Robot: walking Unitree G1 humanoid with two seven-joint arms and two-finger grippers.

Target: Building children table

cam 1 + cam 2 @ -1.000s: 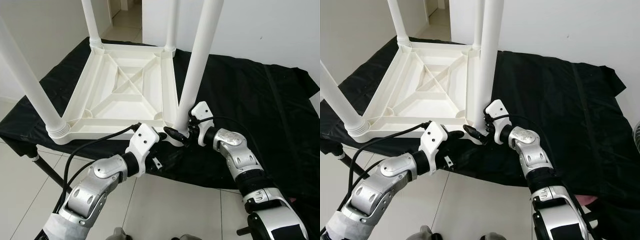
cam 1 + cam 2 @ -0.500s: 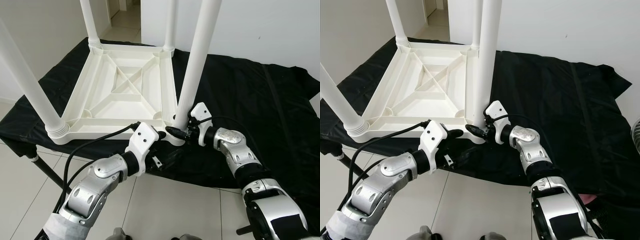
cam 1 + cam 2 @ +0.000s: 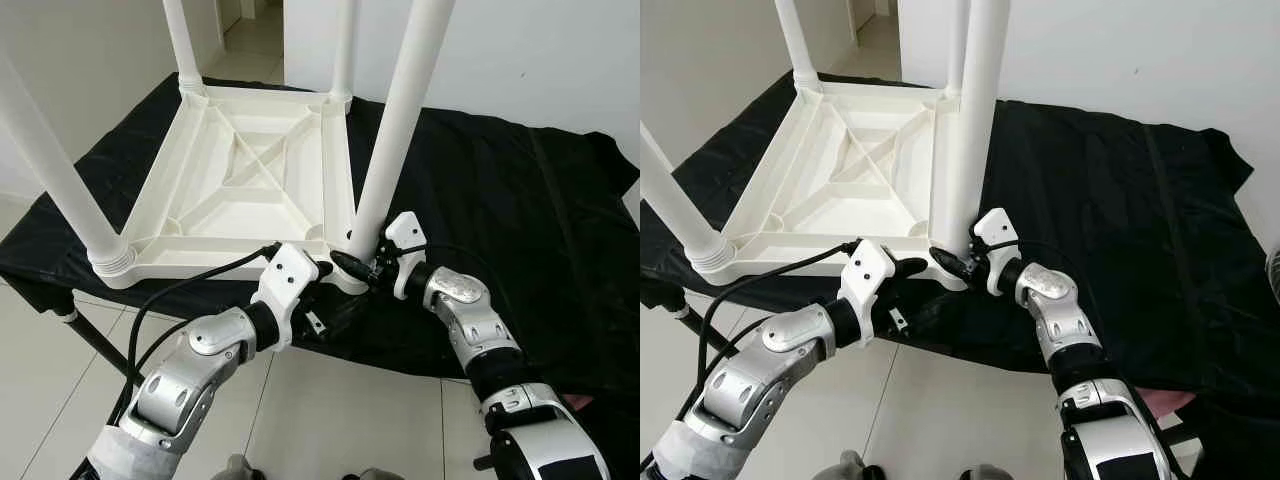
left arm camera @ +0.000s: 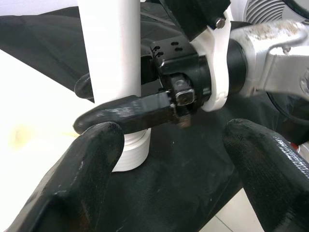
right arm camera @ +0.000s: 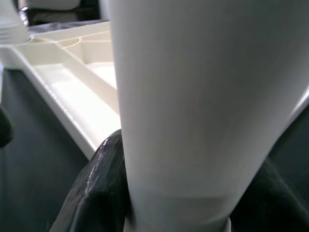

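Observation:
A white plastic children's table (image 3: 245, 180) lies upside down on a black cloth (image 3: 520, 200), with its legs standing up. My right gripper (image 3: 358, 262) is shut on the near right leg (image 3: 395, 130), just above its socket at the table's corner. In the right wrist view the leg (image 5: 203, 96) sits between the black fingers (image 5: 96, 188). My left gripper (image 4: 174, 164) is open, right in front of that same corner, and holds nothing. In the left wrist view its fingers point at the leg's base (image 4: 128, 150) and at my right gripper.
The near left leg (image 3: 50, 160), far left leg (image 3: 182, 45) and far right leg (image 3: 343, 50) stand upright. The cloth-covered work surface ends just under my wrists, above tiled floor (image 3: 330, 410). A white wall rises behind, and a doorway opens at the back left.
My right forearm has shifted a little, and the gripped leg leans slightly more to the right. The left arm has stayed in place.

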